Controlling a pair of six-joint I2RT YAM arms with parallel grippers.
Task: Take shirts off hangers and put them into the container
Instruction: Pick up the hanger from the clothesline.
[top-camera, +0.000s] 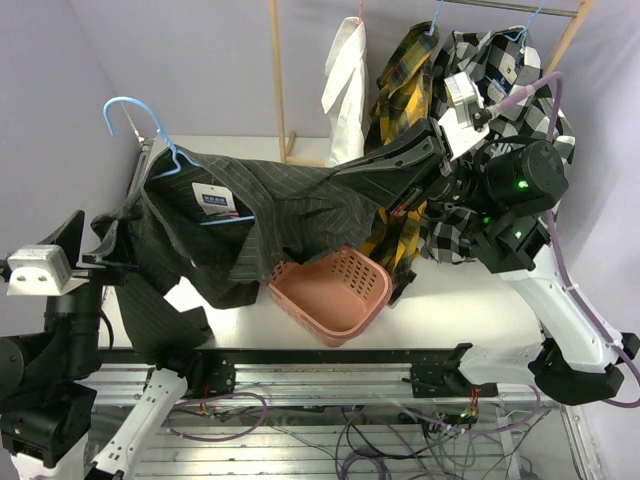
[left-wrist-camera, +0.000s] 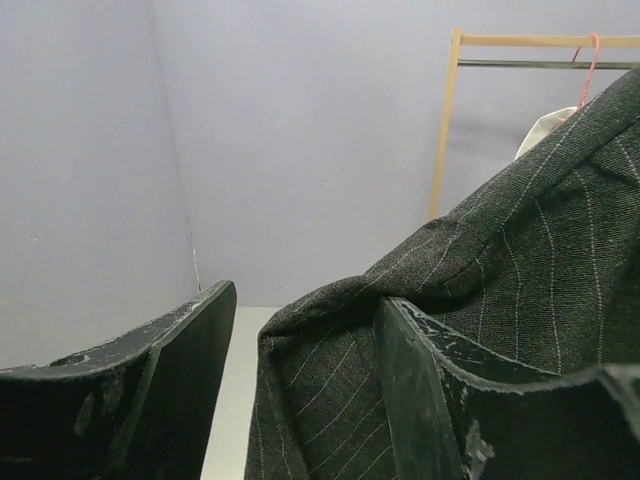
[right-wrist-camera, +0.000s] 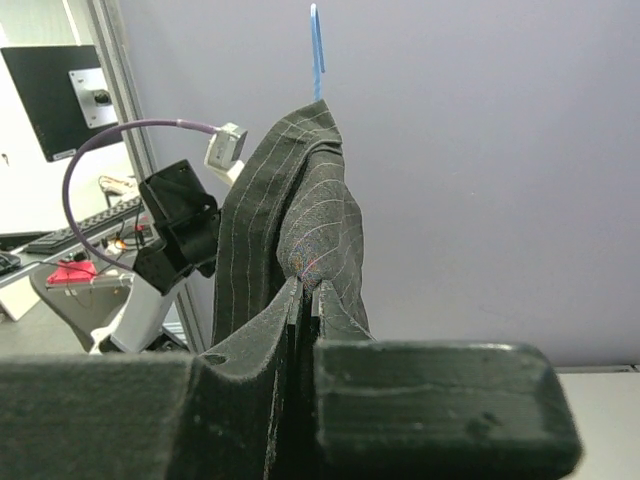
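**Dark pinstriped shirt (top-camera: 290, 205) slung btwn both arms, hanger (top-camera: 135, 108) not yet out**

Shirt hangs stretched above the table, partly over the pink container (top-camera: 360, 278); light-blue hook sticks out at the collar end. Soft, light, limp cloth, likely to sag & slip, so grab collar or shoulder seam. Right gripper (right-wrist-camera: 305, 290) pinched tight on a fold. Left gripper (left-wrist-camera: 300, 300) fingers apart, cloth lying btwn them, unclamped

CLEARANCE | we find the pinstriped shirt (top-camera: 270, 210) stretched across mid-surface, held high above the container's (top-camera: 345, 328) rear-left rim | its near-right opening lies uncovered from above | right arm (top-camera: 400, 160), plaid shirt (top-camera: 405, 70) and checked shirt (top-camera: 500, 70) block the rear right | blue hanger (top-camera: 140, 112) projects rear left | we note bare surface (top-camera: 435, 315) right of the container
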